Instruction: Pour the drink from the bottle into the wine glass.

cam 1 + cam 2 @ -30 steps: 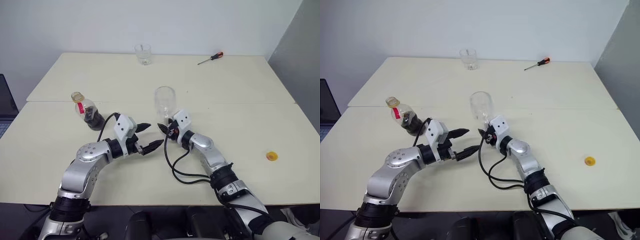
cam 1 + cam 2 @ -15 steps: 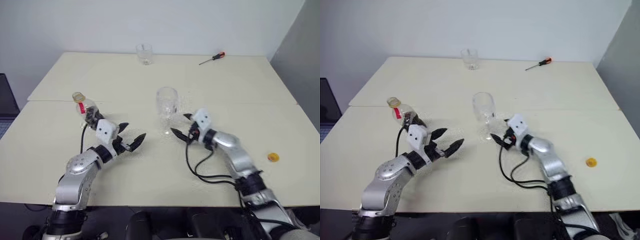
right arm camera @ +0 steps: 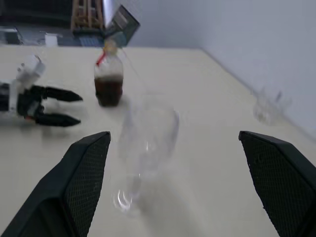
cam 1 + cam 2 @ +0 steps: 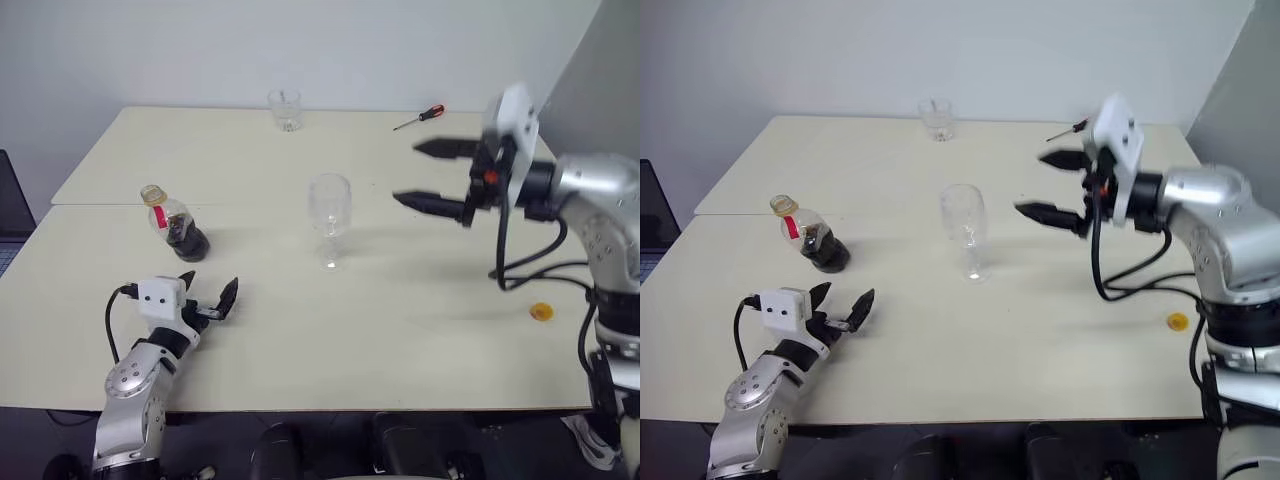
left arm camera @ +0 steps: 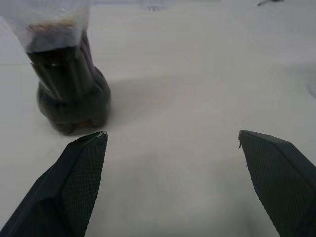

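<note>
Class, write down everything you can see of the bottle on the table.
The bottle is small, squat and of clear plastic, with a rounded body, a red label strip at the neck and a yellowish top. Dark brown drink fills its lower part. It stands upright on the table, touched by nothing; the open left gripper sits nearby.

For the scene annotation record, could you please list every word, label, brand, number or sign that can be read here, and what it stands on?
None can be read.
Bottle: the red label strip at its neck shows no legible lettering; too small to read.
Wine glass: no markings.
Tumbler: no markings.
Screwdriver: no lettering to be made out.
Yellow cap on the table: plain.
</note>
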You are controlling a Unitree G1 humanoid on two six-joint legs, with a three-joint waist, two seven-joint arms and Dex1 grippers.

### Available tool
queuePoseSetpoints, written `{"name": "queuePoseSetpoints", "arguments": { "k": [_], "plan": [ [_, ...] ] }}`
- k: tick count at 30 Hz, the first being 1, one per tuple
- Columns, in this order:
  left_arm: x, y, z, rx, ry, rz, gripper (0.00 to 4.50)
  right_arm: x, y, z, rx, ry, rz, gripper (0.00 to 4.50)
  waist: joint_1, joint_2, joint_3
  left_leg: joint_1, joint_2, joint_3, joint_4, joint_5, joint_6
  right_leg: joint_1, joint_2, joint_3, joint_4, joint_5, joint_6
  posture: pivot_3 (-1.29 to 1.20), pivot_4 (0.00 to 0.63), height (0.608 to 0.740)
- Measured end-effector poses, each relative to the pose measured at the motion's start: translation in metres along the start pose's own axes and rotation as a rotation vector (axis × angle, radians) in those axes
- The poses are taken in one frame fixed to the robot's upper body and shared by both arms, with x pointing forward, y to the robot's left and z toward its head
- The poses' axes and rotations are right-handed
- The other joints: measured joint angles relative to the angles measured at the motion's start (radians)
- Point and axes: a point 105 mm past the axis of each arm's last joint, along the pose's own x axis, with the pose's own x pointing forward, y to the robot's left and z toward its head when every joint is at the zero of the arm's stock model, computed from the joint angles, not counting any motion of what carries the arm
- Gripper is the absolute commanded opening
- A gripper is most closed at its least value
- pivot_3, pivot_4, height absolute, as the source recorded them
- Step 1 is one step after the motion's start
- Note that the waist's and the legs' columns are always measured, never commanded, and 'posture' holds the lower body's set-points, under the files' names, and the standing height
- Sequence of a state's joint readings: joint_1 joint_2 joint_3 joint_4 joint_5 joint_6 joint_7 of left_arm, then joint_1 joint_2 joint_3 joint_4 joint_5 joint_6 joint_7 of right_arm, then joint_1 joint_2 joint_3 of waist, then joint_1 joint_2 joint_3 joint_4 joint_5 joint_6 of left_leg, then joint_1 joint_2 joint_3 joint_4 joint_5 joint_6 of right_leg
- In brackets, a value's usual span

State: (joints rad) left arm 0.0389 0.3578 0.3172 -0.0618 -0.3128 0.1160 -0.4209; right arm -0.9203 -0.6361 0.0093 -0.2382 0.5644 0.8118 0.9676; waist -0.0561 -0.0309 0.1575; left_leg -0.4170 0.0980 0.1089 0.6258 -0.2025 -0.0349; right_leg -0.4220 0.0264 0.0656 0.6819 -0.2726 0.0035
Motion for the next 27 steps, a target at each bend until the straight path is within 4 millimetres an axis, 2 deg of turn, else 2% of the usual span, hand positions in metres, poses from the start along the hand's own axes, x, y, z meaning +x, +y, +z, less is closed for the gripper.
{"name": "queuePoseSetpoints", "arguments": {
  "k": [3,9,12,17,23,27],
  "plan": [
    [0.005,0.005,0.008,0.001,-0.034,0.025,4.5,0.022,0.02,0.0,0.057,-0.006,0.132,4.45,0.002,0.0,0.0,-0.002,0.0,0.0,0.0,0.0,0.0,0.0,-0.001,0.0,0.0,0.001,-0.001,0.0,0.15,0.74],
    [0.003,0.021,0.024,0.009,-0.081,0.079,4.5,0.042,0.04,0.017,0.041,-0.064,0.248,4.45,0.003,0.0,0.0,-0.003,-0.001,0.0,0.001,0.0,0.0,-0.001,-0.004,-0.001,0.0,0.001,-0.001,0.0,0.15,0.74],
    [0.005,0.027,0.036,0.022,-0.103,0.093,4.5,0.049,0.048,0.015,0.041,-0.055,0.281,4.45,0.003,-0.001,-0.001,-0.003,-0.001,0.001,0.001,0.0,0.0,0.0,-0.004,-0.003,0.0,0.001,-0.001,0.0,0.15,0.74],
    [0.011,0.035,0.046,0.015,-0.114,0.131,4.5,0.055,0.046,0.013,0.022,-0.063,0.27,4.45,0.003,-0.001,-0.001,-0.003,-0.001,0.001,0.002,0.0,0.0,0.0,-0.004,-0.003,0.0,0.001,-0.001,0.0,0.15,0.74],
    [0.031,0.04,0.058,0.014,-0.128,0.132,4.5,0.058,0.042,0.009,0.023,-0.054,0.249,4.45,0.007,-0.002,-0.001,-0.003,-0.001,0.001,0.002,0.0,0.0,0.0,-0.003,-0.004,0.0,0.001,-0.001,0.0,0.15,0.74],
    [0.043,0.041,0.051,0.002,-0.098,0.125,4.5,0.058,0.041,0.008,0.023,-0.052,0.244,4.45,0.008,-0.002,-0.001,-0.004,-0.001,0.002,0.001,0.0,0.0,0.0,-0.003,-0.004,0.0,0.001,-0.001,0.0,0.15,0.74]
  ]
}}
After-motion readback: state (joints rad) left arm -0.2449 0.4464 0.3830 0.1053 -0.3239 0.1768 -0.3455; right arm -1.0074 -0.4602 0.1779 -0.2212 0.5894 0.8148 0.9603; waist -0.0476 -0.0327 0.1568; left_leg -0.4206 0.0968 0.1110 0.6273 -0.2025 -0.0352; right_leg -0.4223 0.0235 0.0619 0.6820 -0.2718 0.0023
